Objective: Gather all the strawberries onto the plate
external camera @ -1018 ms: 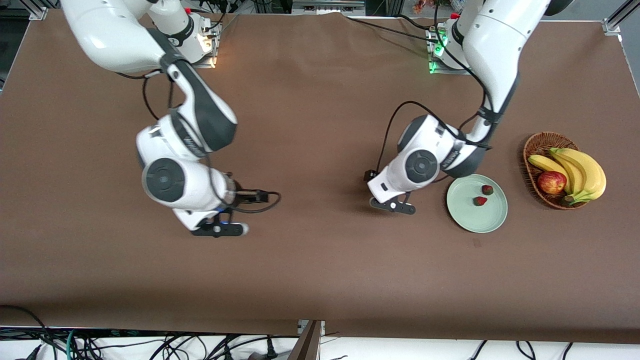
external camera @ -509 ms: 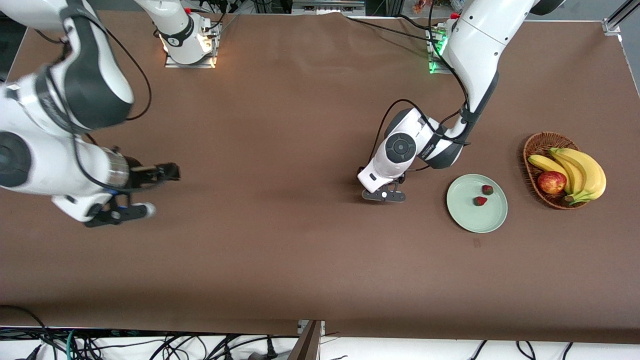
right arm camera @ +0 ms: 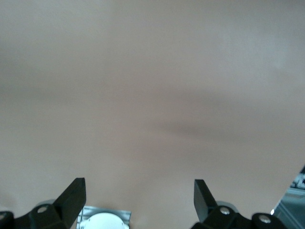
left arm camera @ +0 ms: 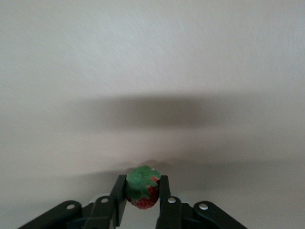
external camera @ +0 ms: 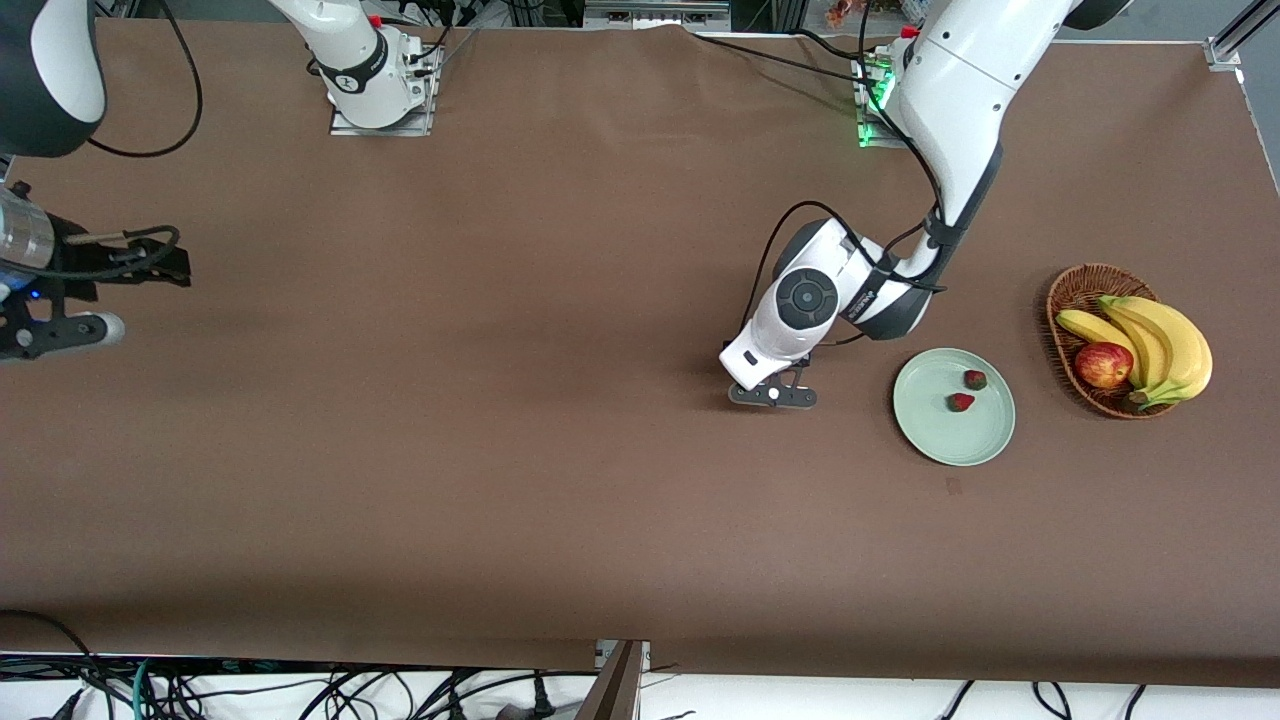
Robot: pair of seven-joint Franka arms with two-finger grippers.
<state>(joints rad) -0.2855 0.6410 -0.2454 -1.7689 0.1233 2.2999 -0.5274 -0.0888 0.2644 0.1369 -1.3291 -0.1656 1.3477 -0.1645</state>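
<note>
The pale mint-green plate lies on the brown table toward the left arm's end. Two strawberries lie in it, close together. My left gripper is over the bare table beside the plate, toward the right arm's end. In the left wrist view it is shut on the third strawberry, green cap facing the camera. My right gripper is at the right arm's end of the table. In the right wrist view it is open and empty.
A brown wicker basket with bananas and a red apple stands beside the plate, farther toward the left arm's end. The left arm's black cable loops above its wrist.
The right arm has swung from the middle of the table out to its own end. The left gripper has shifted a little away from the plate, then stayed almost still.
</note>
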